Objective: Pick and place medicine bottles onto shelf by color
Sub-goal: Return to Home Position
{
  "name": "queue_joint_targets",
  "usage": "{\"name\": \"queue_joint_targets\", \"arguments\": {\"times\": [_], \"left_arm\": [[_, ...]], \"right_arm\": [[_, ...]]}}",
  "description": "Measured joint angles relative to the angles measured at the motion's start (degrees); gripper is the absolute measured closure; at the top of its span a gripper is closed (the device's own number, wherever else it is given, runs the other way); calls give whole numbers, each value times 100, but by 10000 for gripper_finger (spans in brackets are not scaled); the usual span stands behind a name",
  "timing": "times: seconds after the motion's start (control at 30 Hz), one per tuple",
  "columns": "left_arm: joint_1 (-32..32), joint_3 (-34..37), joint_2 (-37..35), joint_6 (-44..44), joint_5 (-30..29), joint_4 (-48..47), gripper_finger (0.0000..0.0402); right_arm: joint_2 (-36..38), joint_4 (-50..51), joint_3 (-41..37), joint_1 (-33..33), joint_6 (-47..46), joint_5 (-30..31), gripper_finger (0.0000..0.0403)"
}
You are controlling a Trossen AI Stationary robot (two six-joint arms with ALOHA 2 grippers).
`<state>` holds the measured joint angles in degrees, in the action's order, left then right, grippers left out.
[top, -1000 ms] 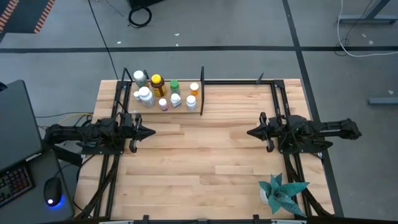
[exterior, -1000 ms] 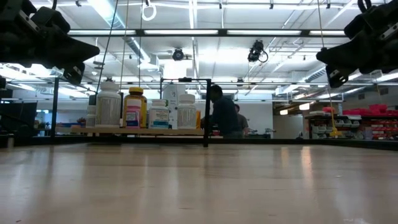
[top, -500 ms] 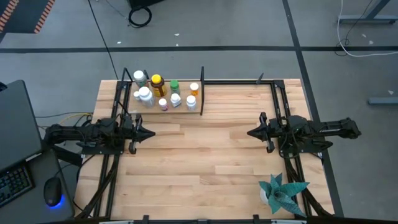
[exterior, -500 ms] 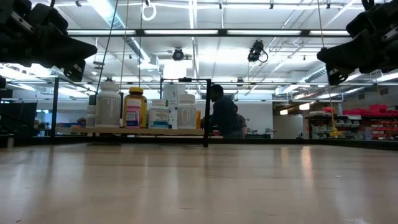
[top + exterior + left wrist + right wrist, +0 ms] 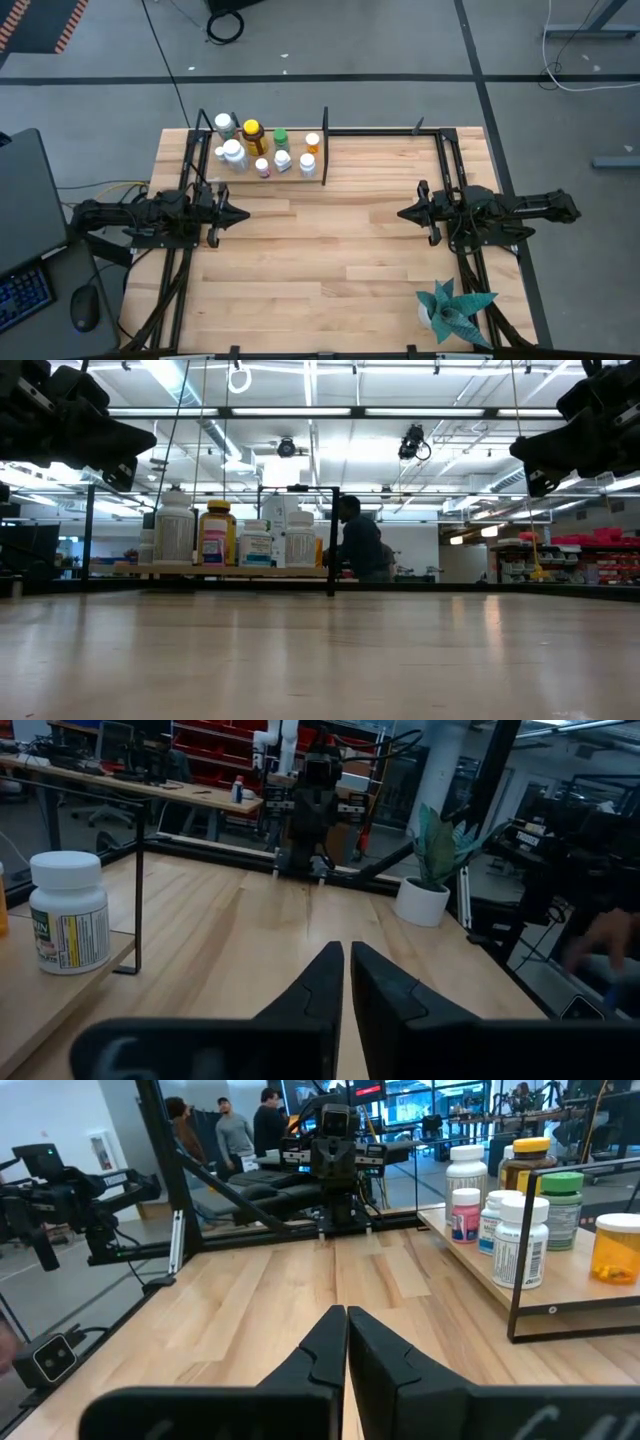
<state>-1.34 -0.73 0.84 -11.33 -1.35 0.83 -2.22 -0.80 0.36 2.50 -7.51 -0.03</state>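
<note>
Several medicine bottles (image 5: 262,148) stand upright on the shelf (image 5: 225,176), a low light-wood ledge at the table's far left with a black upright divider (image 5: 325,146). Among them are an amber one with a yellow cap (image 5: 253,135), a green-capped one (image 5: 281,137), an orange one (image 5: 313,142) and a pink one (image 5: 262,167). In the right wrist view the white bottle (image 5: 521,1237) stands nearest the divider. My left gripper (image 5: 243,213) hovers shut at the table's left, clear of the shelf. My right gripper (image 5: 402,212) hovers shut at the right. They point at each other.
A teal spiky plant in a white pot (image 5: 450,308) sits at the table's near right corner. Black frame rails (image 5: 445,165) run along the table's sides. The shelf part right of the divider (image 5: 380,135) holds nothing. People stand in the room beyond the table (image 5: 360,545).
</note>
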Motion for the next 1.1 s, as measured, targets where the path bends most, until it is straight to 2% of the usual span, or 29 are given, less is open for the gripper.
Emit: {"name": "queue_joint_targets", "arguments": {"times": [0.3,0.63,1.1], "left_arm": [[0,11,0,-2,17,109,380],[0,13,0,4,27,150,368],[0,11,0,0,20,182,372]], "right_arm": [[0,0,0,0,0,0,383],[0,0,0,0,-2,0,384],[-1,-1,0,0,-2,0,384]]}}
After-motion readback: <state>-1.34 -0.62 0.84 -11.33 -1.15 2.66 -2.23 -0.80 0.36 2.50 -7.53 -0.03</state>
